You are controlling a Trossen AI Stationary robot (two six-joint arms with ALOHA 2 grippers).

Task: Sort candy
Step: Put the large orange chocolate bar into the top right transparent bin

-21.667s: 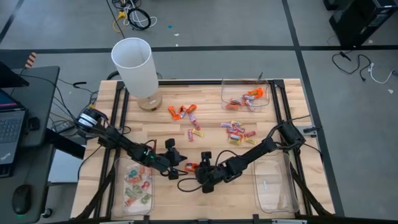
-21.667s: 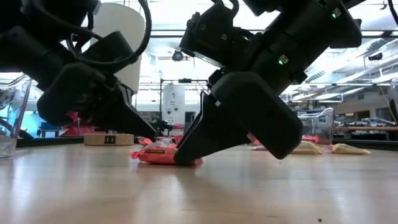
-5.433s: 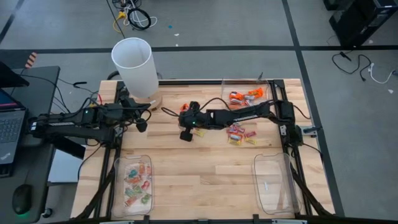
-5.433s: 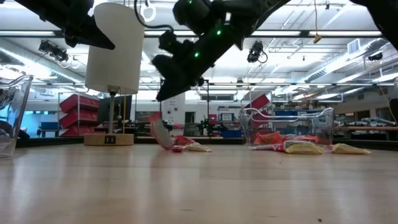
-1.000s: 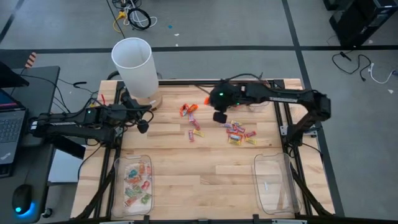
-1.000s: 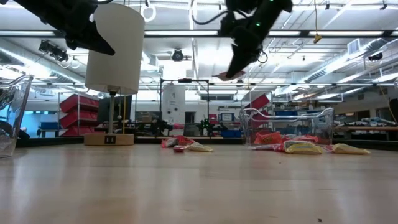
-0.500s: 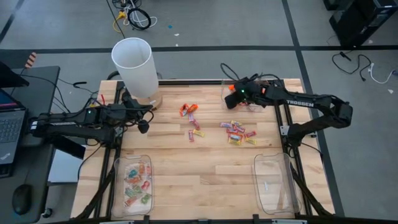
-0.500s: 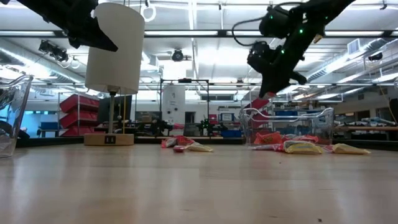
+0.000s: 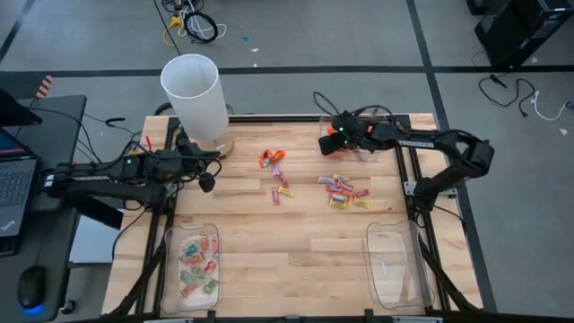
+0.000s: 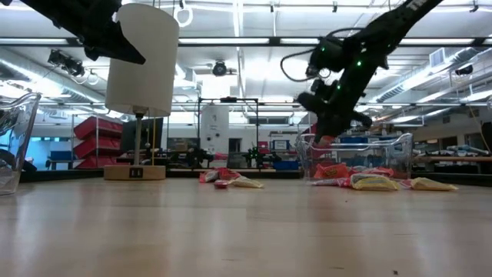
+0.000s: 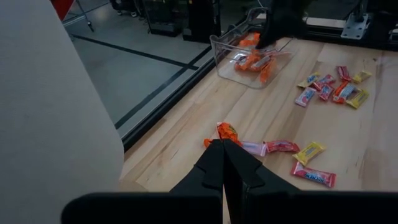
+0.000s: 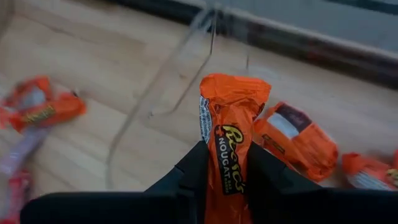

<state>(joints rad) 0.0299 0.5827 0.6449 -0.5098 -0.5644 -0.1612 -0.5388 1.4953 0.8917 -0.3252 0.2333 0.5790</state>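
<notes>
- Wooden slatted tabletop (image 9: 296, 233) carries everything; items are listed from the left side of the high view to the right.
- Left claw (image 9: 207, 181): parked near the base of the tall white cylindrical lamp (image 9: 195, 94), fingers closed fully together and holding nothing. This arm is idle.
- Clear rectangular plastic tray at the near left (image 9: 170, 269): contains pale green-and-pink wrapped sweets (image 9: 197, 266) already sorted.
- Loose wrapped sweets, centre group (image 9: 276, 172): orange, pink and yellow pieces lying on the bare wood, well apart from both claws.
- Loose wrapped sweets, right group (image 9: 343, 191): pink-and-yellow pieces, nearer the right arm than the left.
- Right claw (image 9: 334, 136): fingers partly closed on one orange-wrapped sweet (image 12: 229, 134), gripped at its lower half, its long axis running out in line with the fingers.
- Key relation: the held sweet hangs above the left part of the clear plastic tray at the far right (image 9: 387, 121), which already holds other orange sweets (image 11: 255, 57). The tray interior lies just below the claw.
- Judgement: the next move is only to release the sweet.
- Clear plastic tray at the near right (image 9: 395, 265): appears to hold no candy yet.
</notes>
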